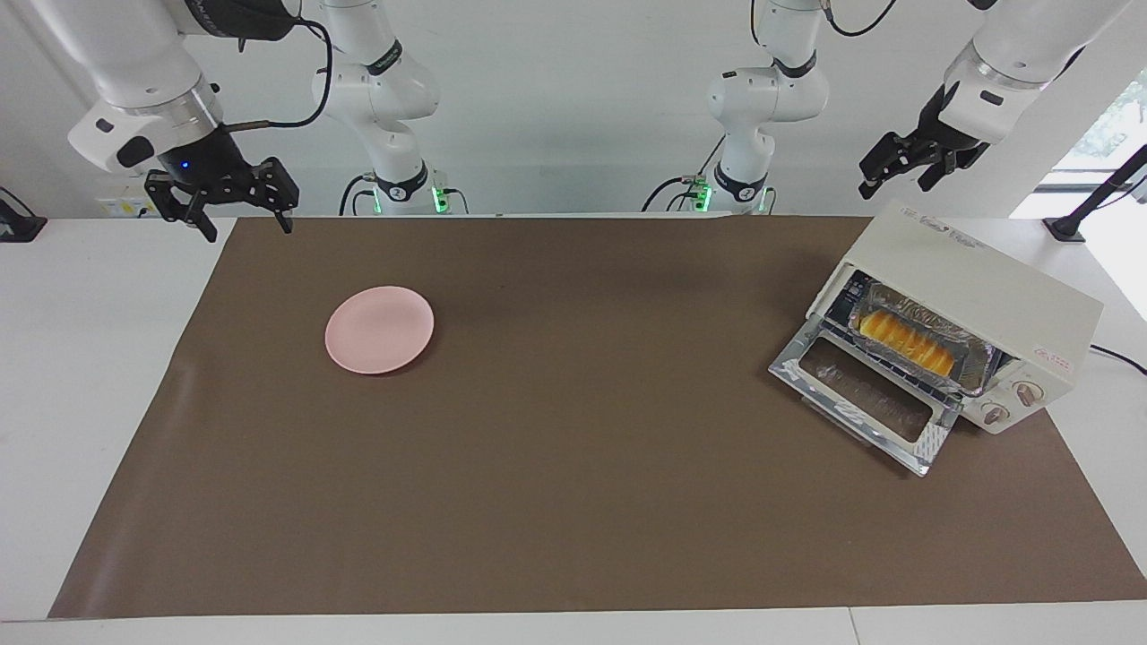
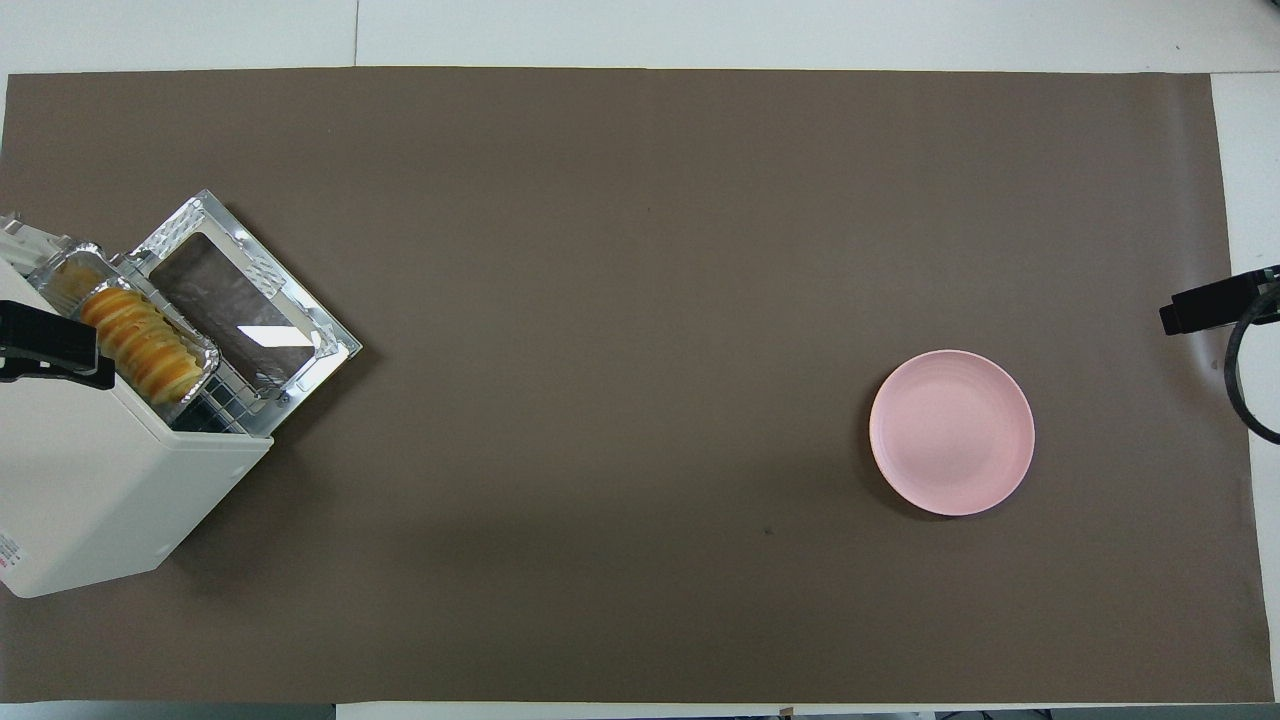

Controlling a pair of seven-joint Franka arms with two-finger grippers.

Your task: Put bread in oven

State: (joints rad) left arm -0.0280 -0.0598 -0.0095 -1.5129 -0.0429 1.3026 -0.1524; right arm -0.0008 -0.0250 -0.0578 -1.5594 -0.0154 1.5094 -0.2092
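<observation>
White table (image 1: 81, 376) under brown mat (image 1: 573, 448); oven (image 1: 977, 296) at left-arm end, door down, bread (image 1: 907, 343) in foil tray (image 1: 977, 369) inside; pink plate (image 1: 379, 330) toward right arm. Left gripper (image 1: 909, 166) above oven, right gripper (image 1: 235, 208) over mat edge, fingers open, empty.

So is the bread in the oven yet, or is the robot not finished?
Yes: the bread lies in its foil tray inside the oven. Nothing is held; the left gripper hangs open above the oven, and the right gripper waits open. The oven door is down.
</observation>
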